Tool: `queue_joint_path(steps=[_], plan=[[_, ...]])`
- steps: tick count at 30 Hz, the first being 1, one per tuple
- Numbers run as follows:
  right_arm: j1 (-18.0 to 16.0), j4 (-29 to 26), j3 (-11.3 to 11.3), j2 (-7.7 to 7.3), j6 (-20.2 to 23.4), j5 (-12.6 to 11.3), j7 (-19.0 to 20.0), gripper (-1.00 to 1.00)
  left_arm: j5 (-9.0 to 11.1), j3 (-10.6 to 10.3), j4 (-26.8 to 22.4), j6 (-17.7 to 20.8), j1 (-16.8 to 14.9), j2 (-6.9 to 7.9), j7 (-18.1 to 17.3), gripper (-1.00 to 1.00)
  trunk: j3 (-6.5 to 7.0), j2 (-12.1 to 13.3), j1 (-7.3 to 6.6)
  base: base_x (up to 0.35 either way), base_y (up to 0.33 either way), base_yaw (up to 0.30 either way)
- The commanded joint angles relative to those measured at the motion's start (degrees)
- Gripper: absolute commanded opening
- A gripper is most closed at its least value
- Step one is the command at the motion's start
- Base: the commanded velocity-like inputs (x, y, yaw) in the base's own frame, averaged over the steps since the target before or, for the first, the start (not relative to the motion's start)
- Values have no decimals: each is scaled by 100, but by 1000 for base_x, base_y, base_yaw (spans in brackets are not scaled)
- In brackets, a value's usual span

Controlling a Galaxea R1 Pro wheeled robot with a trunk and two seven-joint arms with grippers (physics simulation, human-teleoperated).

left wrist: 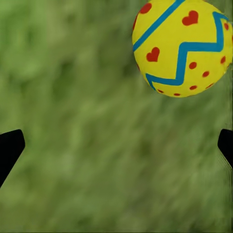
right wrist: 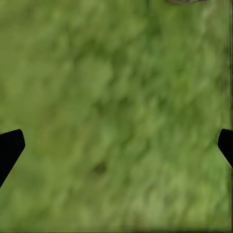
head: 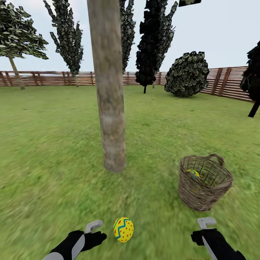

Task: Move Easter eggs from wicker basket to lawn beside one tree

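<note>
One yellow zigzag-banded Easter egg (head: 123,229) lies on the green lawn (head: 50,151)

It rests at six o'clock from the grey-brown tree trunk (head: 110,108); another sits inside the brown wicker basket (head: 204,182) at four o'clock. Left gripper (left wrist: 116,145) and right gripper (right wrist: 116,145) are spread, empty.

The head camera looks forward and down across the lawn (head: 54,144), taking in the tree (head: 110,108) trunk at close range, the wicker basket (head: 204,182) at right and the fence (head: 231,83) far behind. The left wrist camera faces straight down at the grass from close above, an Easter egg (left wrist: 182,46) large in frame; the same egg (head: 123,229) lies low in the head view. The right wrist camera also looks down at grass from close range.
</note>
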Motion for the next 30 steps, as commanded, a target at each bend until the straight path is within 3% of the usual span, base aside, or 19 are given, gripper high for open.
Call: queue_joint_path(steps=[1, 12, 30], plan=[[-4, -5, 23, -4, 33, 17, -17, 100, 51, 25, -14, 45, 2, -2, -2, 100, 17, 0, -4, 0, 0, -300], [-4, -5, 21, -4, 33, 17, -17, 100, 42, 20, -14, -116, 2, -6, 4, 100, 261, 14, -32, 0, 0, -271], [-4, -3, 21, 39, 24, 11, -17, 100, 33, 18, -5, -117, 2, -89, 15, 100, 660, 38, -78, 0, -267, -9]])
